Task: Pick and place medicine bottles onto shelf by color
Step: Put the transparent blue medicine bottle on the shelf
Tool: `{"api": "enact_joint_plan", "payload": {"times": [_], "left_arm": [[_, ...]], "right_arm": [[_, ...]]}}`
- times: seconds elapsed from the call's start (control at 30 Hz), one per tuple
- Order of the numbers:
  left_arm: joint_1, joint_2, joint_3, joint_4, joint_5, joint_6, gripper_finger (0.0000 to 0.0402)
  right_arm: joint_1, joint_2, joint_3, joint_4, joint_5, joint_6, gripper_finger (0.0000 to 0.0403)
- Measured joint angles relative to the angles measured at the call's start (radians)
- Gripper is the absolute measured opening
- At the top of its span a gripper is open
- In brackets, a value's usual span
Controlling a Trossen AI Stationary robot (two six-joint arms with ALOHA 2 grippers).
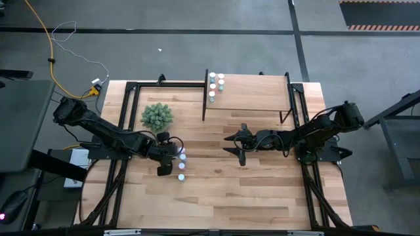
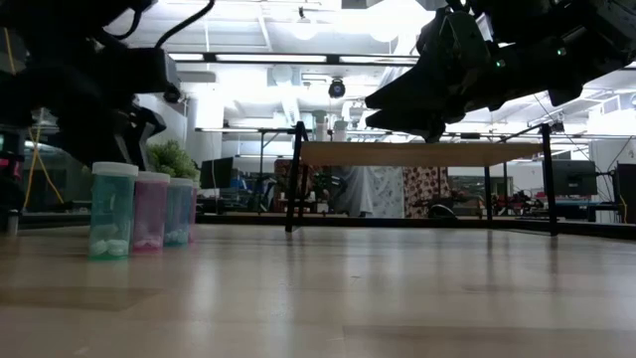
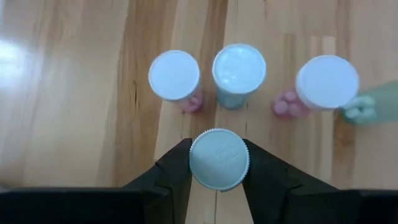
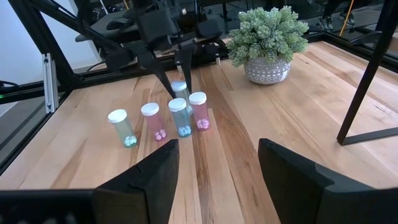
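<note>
Several medicine bottles (image 1: 182, 164) with white caps stand upright in a short row on the table's left half; in the right wrist view they read teal (image 4: 122, 127), pink (image 4: 152, 121), blue (image 4: 180, 116) and pink (image 4: 199, 110). Just behind that row my left gripper (image 3: 217, 149) is shut on one more white-capped bottle (image 4: 179, 88). My right gripper (image 1: 237, 144) hangs open over the table's middle, touching nothing. The shelf (image 1: 256, 95) stands at the far edge with several bottles (image 1: 216, 85) on its left end. My left gripper pinches the bottle's white cap (image 3: 196, 158) between its two fingers (image 3: 177, 171), one on each side of the rim. The fingers slant steeply down from the table's left. The bottle is upright; the blue bottle in front hides its base.
A bushy green plant in a pot (image 1: 157, 117) stands just beyond my left gripper, toward the far edge. The shelf's thin black supports (image 1: 205, 105) rise from the table. Bare wood lies along the near edge and between the two grippers.
</note>
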State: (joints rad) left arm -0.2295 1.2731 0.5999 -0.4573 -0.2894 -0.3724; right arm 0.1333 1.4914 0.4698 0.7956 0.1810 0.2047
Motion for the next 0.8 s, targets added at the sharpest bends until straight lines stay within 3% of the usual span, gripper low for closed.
{"api": "enact_joint_plan", "payload": {"times": [0.27, 0.47, 0.63, 0.8], "left_arm": [[0.000, -0.175, 0.002, -0.037, -0.015, -0.001, 0.0110], [0.001, -0.280, 0.109, -0.073, -0.092, 0.063, 0.0110], [0.026, -0.276, 0.261, -0.068, -0.147, 0.209, 0.0110], [0.108, -0.195, 0.409, -0.070, -0.149, 0.334, 0.0110]], "right_arm": [[0.000, 0.000, 0.000, -0.002, 0.000, -0.003, 0.0211], [0.000, 0.000, 0.000, 0.003, 0.000, -0.003, 0.0211], [0.000, 0.000, 0.000, 0.011, 0.000, -0.003, 0.0211], [0.000, 0.000, 0.000, 0.013, 0.000, -0.003, 0.0211]]}}
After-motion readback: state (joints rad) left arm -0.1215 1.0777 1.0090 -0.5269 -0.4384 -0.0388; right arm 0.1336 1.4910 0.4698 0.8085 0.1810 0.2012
